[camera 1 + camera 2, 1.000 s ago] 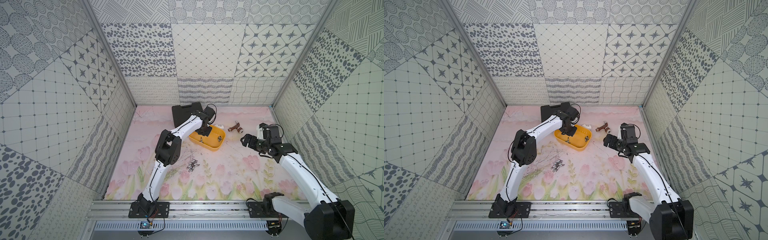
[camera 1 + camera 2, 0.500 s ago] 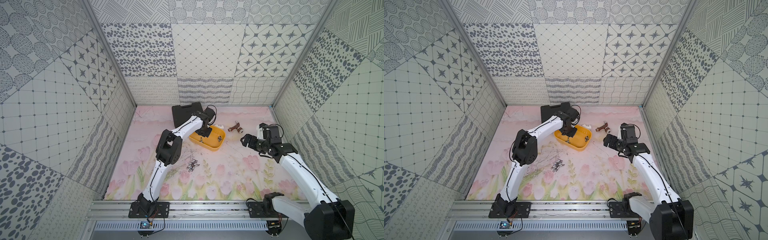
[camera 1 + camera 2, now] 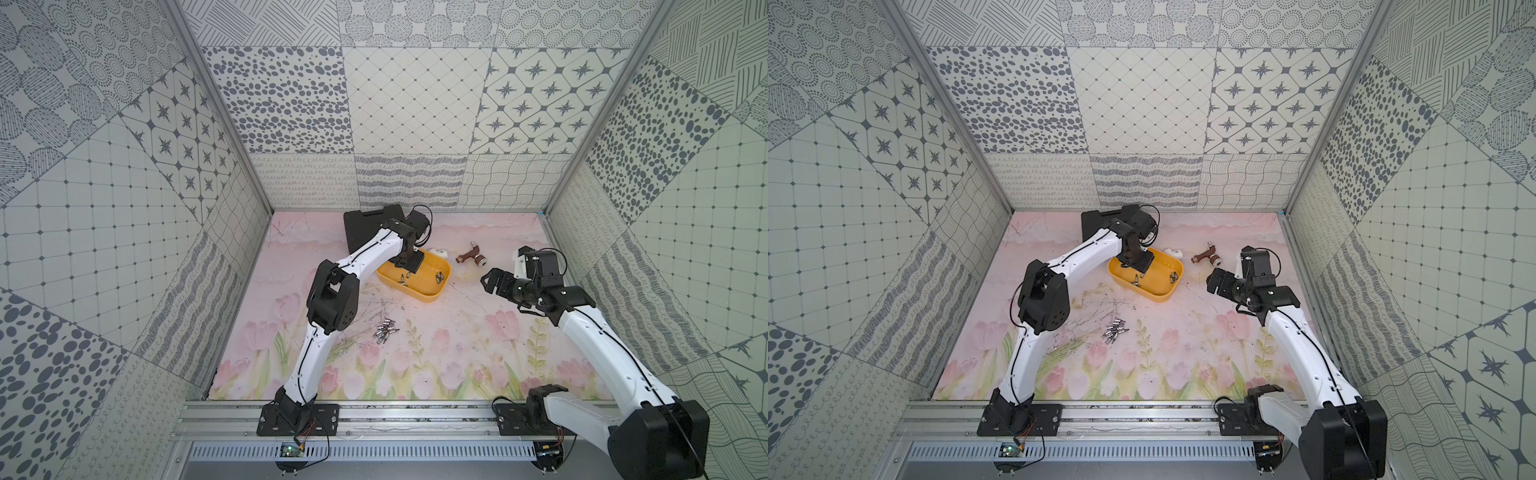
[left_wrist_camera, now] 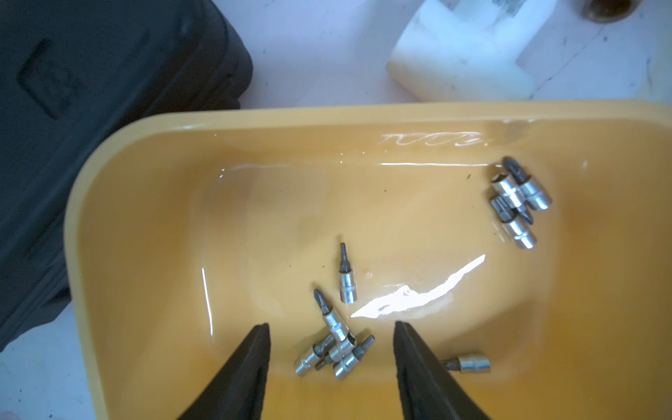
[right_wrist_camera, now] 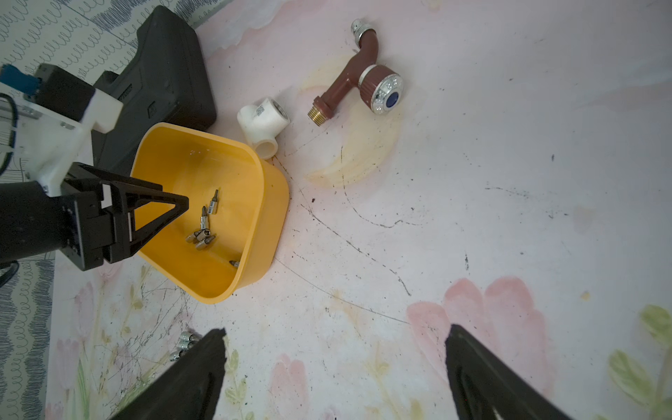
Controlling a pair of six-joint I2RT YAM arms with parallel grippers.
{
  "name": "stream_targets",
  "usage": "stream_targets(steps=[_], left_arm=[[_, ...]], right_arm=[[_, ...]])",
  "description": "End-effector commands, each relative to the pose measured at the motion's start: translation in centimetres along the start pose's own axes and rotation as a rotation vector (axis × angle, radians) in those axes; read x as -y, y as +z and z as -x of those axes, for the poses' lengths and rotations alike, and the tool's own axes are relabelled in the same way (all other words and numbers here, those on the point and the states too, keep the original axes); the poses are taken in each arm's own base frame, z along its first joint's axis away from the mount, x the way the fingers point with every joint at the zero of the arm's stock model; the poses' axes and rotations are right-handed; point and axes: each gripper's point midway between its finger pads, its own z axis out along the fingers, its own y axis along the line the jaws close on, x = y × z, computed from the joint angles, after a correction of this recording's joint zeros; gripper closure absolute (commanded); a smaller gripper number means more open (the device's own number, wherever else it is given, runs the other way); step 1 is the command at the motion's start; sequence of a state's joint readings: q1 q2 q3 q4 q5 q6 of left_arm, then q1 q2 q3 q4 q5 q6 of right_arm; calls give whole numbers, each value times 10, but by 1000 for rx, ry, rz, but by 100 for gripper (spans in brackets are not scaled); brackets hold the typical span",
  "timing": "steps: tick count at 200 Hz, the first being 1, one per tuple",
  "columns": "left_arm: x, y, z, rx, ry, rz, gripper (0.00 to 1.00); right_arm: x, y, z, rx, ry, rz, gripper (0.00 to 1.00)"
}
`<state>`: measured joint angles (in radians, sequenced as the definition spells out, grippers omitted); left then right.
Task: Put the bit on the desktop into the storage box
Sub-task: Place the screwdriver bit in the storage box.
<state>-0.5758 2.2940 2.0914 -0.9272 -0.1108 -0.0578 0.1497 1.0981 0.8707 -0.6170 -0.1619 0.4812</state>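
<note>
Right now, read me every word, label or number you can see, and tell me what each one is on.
No text can be read clearly.
Storage box: raised lettering on the inner wall, washed out by glare, unreadable.
White pipe fitting: small printed label, too small to read.
Black tool case: moulded badge, no legible letters.

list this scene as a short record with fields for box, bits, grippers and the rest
storage box: yellow tray
bits in box: several, loose on its floor
bits on desktop: small pile, nearer the arm bases than the box
left gripper: open, over the box
right gripper: open, empty, above the mat
other: black case, white pipe fitting, brown tap
</note>
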Motion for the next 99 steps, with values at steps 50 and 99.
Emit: stream_targets(steps=[50,99], left_arm=[[-4,-59,-3,127,-48,-34,24],[-6,-91,-19,193,-84,-46,16]], right_arm=[[-7,-15,11,53,-26,26,3],[-10,-17,13,59,-32,35,3]])
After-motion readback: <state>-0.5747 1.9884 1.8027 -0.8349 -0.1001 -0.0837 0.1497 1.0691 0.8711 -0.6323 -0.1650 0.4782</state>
